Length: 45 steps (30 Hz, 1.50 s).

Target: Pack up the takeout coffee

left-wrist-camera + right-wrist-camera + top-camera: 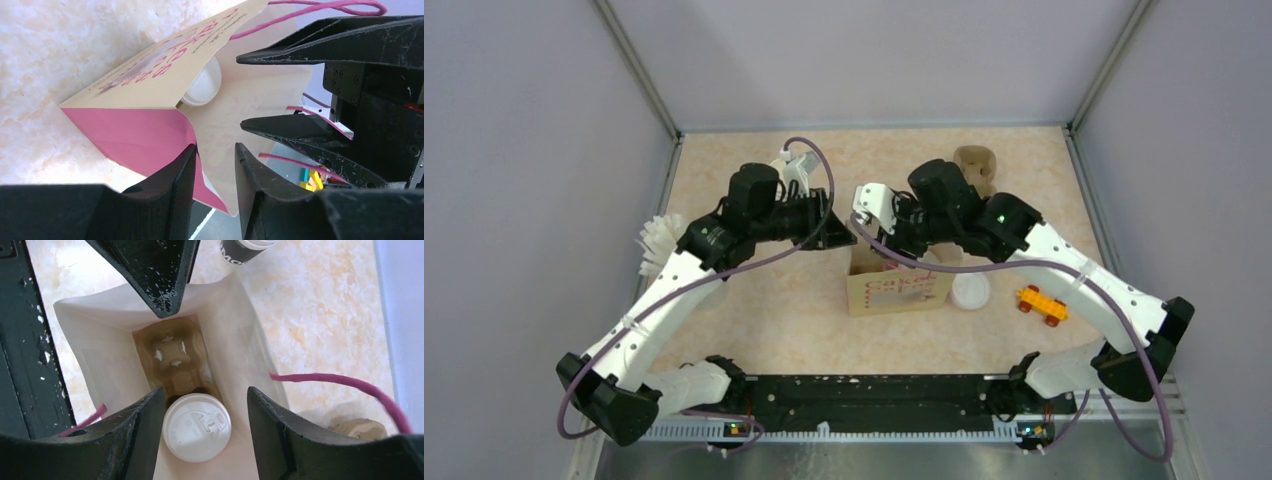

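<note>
The takeout coffee (196, 427), a white cup with a round white lid, stands inside the open paper bag (240, 345). It sits in one pocket of a brown cardboard carrier (172, 357) at the bag's bottom. My right gripper (202, 412) is open above the bag's mouth, one finger on each side of the lid, not touching it. My left gripper (215, 150) is open at the bag's left rim (220, 165), with the paper wall between its jaws. In the top view the bag (894, 292) stands mid-table and my right gripper partly hides the cup.
A round white lid (970, 292) lies right of the bag. A second cup with a dark band (242, 250) lies beyond the bag. A white, frilly object is left, another brown carrier (976, 165) at the back, an orange toy car (1041, 305) right.
</note>
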Available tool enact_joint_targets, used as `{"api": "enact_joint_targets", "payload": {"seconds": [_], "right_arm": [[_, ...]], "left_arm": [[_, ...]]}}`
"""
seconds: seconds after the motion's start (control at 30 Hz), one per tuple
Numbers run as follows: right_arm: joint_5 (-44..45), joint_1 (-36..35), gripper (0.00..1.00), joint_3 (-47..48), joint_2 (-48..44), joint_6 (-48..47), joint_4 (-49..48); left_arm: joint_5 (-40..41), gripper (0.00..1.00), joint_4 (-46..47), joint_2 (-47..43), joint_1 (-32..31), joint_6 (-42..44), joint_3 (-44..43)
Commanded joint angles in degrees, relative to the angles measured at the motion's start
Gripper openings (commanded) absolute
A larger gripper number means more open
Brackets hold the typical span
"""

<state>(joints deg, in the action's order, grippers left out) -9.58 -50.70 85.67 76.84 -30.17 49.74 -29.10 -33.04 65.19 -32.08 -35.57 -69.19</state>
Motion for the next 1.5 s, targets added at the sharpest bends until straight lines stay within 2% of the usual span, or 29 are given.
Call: {"api": "enact_joint_targets", "payload": {"seconds": [0.0, 0.17, 0.33, 0.43, 0.47, 0.5, 0.53, 0.57, 0.63, 0.77, 0.83, 0.87, 0.9, 0.97, 1.07, 1.13, 1.2, 1.3, 1.4, 1.47], "right_arm": [[0.5, 1.0, 0.6, 0.8, -3.7, 2.2, -4.2], [0.8, 1.4, 0.6, 1.4, -4.6, 3.9, -3.9], [1.2, 1.4, 0.6, -0.2, -6.9, 5.0, -7.5], [0.8, 1.4, 0.6, 2.6, -7.0, 6.3, -7.5], [0.7, 1.4, 0.6, 4.2, -6.8, 7.0, -7.0], [0.7, 1.4, 0.6, 5.5, -6.7, 7.9, -6.6], [0.8, 1.4, 0.61, 6.9, -6.6, 8.8, -6.2], [1.3, 1.4, 0.62, 8.4, -6.5, 10.4, -5.4], [3.3, 1.4, 0.63, 11.6, -6.2, 13.4, -3.7], [6.9, 1.4, 0.72, 17.1, -6.1, 22.4, -2.2], [5.9, 1.4, 0.82, 17.0, -7.6, 25.6, -4.0], [7.0, 1.4, 0.93, 16.5, -8.3, 27.1, -5.2], [10.3, 1.4, 0.95, 15.9, -9.4, 30.2, -6.4], [19.5, 1.4, 0.95, 14.1, -11.5, 36.0, -7.9], [28.6, 1.4, 0.96, 11.0, -14.6, 40.9, -8.5], [37.7, 1.4, 0.96, 12.1, -14.7, 46.3, -2.2], [42.9, 1.3, 0.98, 13.6, -14.7, 51.1, 3.7], [43.9, 1.3, 0.98, 12.3, -16.5, 55.9, 6.5], [41.2, 1.4, 0.98, 7.0, -20.0, 57.5, 3.3], [39.3, 1.4, 0.98, 4.3, -21.9, 57.3, 0.7]], "left_arm": [[1.6, 0.41, -1.1, 0.8, -0.1, 3.2, -3.9], [2.5, 0.44, -2.7, 1.8, -0.2, 5.2, -7.4], [3.5, 0.58, -4.0, 2.6, -0.2, 8.2, -9.2], [5.0, 0.66, -6.3, 3.5, -0.1, 9.7, -11.7], [5.4, 0.69, -6.9, 3.6, -0.2, 10.1, -12.6], [5.8, 0.78, -7.3, 3.7, -0.2, 10.5, -13.3], [6.0, 0.92, -7.6, 3.6, -0.1, 10.9, -14.0], [6.7, 0.98, -8.0, 3.4, -0.2, 11.1, -14.6], [7.8, 0.99, -8.8, 2.9, -0.1, 11.4, -16.1], [11.4, 0.99, -10.1, 1.4, -0.1, 11.4, -20.0], [15.0, 0.99, -10.7, 0.2, -0.1, 11.4, -21.1], [17.2, 0.99, -11.5, -0.5, -0.2, 11.3, -21.4], [19.9, 0.99, -12.4, -1.2, -0.2, 11.2, -21.6], [24.8, 0.99, -13.5, -2.9, -0.1, 11.7, -21.4], [31.1, 0.99, -16.3, -5.6, -0.1, 13.5, -20.2], [36.7, 0.99, -20.3, -7.2, -0.2, 14.0, -20.3], [43.7, 0.99, -24.8, -8.9, -0.2, 13.9, -20.7], [53.0, 0.99, -32.2, -10.2, -0.2, 12.6, -20.8], [58.1, 0.98, -37.4, -9.6, -0.2, 9.8, -20.1], [61.5, 0.94, -39.6, -9.8, -0.1, 5.2, -18.5]]}}
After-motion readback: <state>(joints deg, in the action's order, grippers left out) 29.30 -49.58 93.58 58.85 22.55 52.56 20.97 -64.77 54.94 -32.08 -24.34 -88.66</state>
